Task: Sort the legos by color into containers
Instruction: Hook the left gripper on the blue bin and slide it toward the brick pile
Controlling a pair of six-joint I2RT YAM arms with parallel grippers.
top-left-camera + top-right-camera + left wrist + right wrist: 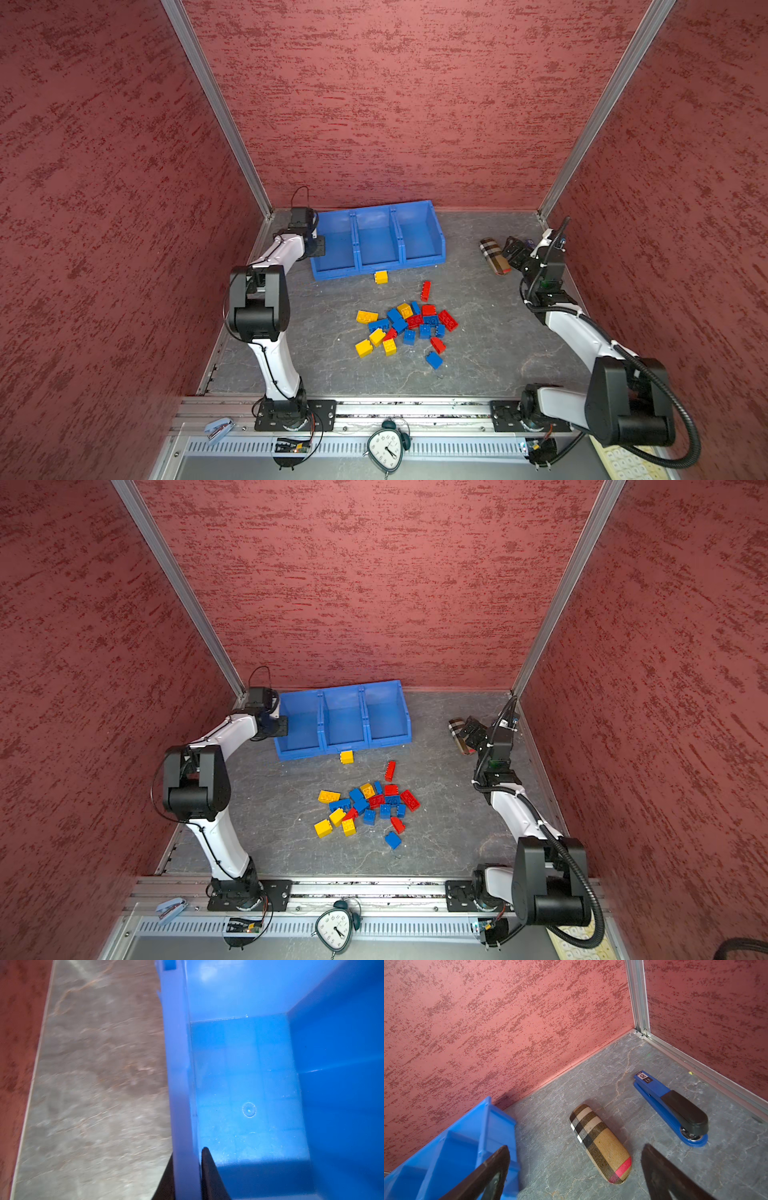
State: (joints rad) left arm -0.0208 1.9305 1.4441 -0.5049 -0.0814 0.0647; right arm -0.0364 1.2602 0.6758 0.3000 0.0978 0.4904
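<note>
While my left gripper [188,1159] is clamped on the outer side wall of the containers [376,239], I judge any sideways pull could skid or tip the whole row into the lone yellow brick [381,276] at its front edge. Loose legos [405,326] heaped mid-worktop, bins bare. Left arm: elbow high, wrist reaching to the far left corner. Right gripper [576,1147] spread wide, empty, raised near the plaid case [600,1145]; could nudge it if lowered

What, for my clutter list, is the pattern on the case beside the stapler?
Tan plaid case, black, white and red stripes; clearest in the right wrist view.
</note>
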